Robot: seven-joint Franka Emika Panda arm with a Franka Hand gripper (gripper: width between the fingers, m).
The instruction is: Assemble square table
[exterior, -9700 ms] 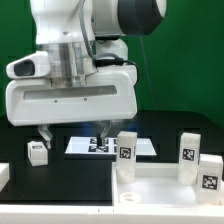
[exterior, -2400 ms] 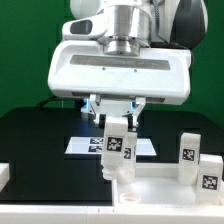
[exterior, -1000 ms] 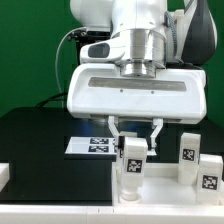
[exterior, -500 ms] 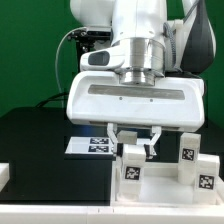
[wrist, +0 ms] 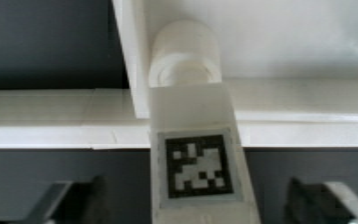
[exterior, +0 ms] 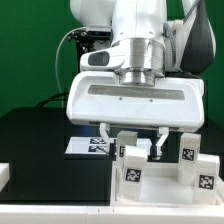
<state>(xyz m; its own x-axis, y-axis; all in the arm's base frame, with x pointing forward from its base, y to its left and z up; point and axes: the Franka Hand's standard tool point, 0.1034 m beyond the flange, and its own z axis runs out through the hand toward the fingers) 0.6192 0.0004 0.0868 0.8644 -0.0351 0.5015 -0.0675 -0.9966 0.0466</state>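
Note:
The white square table top (exterior: 165,192) lies at the exterior view's lower right, tray-like with a raised rim; its rim also shows in the wrist view (wrist: 51,118). One white tagged leg (exterior: 131,166) stands upright on the top near its corner. My gripper (exterior: 134,142) hangs right over this leg, open, with one finger on each side and a gap between each finger and the leg. In the wrist view the leg (wrist: 194,130) sits between the two dark fingers (wrist: 73,200) of the gripper (wrist: 197,205). Two more tagged legs (exterior: 188,150) (exterior: 206,178) stand to the right.
The marker board (exterior: 92,146) lies on the black table behind the table top. A small white piece (exterior: 3,175) shows at the exterior view's left edge. A green backdrop stands behind the arm.
The gripper came down with the leg onto the table top, then its fingers spread apart and let go of the leg. The leg stays upright.

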